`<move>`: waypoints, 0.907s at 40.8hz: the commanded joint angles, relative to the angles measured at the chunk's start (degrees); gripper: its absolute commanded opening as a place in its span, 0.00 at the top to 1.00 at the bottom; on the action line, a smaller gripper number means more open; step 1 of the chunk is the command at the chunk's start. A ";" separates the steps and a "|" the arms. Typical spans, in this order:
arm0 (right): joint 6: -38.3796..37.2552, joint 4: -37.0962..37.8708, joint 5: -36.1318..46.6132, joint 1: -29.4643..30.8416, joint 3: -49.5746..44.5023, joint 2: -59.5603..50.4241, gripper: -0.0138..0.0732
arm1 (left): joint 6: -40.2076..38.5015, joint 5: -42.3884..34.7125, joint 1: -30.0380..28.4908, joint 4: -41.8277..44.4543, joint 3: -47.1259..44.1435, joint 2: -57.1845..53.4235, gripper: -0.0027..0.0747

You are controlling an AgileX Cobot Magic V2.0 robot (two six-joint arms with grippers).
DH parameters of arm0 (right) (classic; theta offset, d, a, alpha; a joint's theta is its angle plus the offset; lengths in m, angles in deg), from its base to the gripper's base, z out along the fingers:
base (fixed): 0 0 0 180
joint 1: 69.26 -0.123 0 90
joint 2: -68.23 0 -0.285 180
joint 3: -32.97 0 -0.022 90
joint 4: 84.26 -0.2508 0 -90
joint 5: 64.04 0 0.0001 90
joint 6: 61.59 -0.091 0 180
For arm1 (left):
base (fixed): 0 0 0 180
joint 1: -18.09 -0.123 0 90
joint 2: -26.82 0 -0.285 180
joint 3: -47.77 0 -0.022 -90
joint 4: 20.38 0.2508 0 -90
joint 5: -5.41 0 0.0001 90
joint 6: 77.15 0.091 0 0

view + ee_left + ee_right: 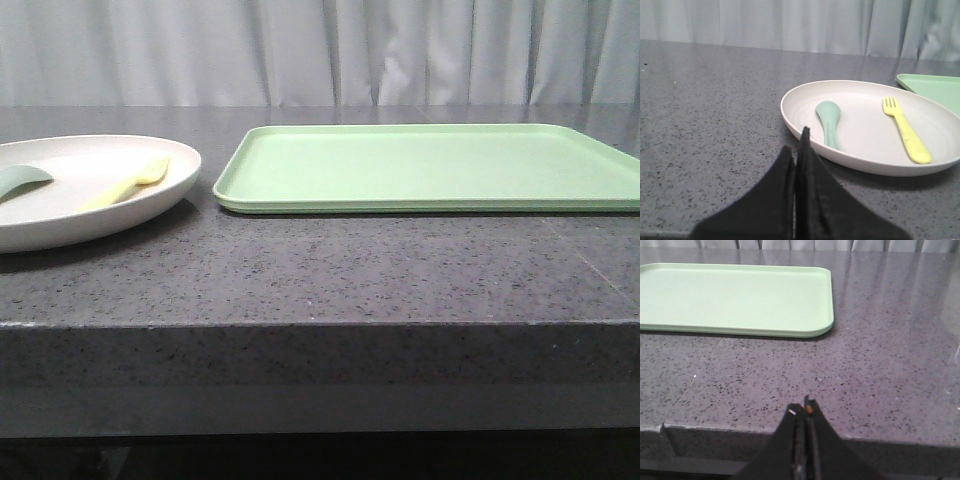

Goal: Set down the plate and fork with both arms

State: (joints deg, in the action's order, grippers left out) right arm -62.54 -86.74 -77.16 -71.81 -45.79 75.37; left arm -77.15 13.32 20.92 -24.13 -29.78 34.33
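A dark speckled desk (330, 275) stands before a pale curtain (400, 50). At the left sits the plate (90, 225), round, cream and shallow, partly cut off by the picture's left edge. On the plate lies the fork (128, 184), small and pale yellow, with its tines pointing away toward the far side. Beside the fork, further left on the plate, lies a grey-green spoon (22, 179). Just right of the plate, apart from it, a flat light-green tray (430, 168) rests on the desk with nothing on it.

The left gripper (798, 142) hovers near the plate's near rim, its black fingers pressed together and holding nothing. The right gripper (805, 407) sits above the desk's near edge, well short of the tray, its fingers also together and holding nothing.
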 commanded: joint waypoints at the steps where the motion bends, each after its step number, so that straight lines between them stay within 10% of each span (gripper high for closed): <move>1: 0.47 0.63 4.24 -0.02 0.18 -0.99 0.91 | -0.45 -4.41 -0.03 -0.38 -0.21 -1.22 0.99; 37: 0.42 0.63 6.82 -0.02 0.18 -0.99 0.91 | -0.45 -7.91 -0.03 -0.38 -0.21 -1.22 0.99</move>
State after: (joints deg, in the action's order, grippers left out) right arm -62.54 -86.74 -76.52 -71.81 -45.79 75.37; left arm -77.15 12.28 20.92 -24.13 -29.78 34.33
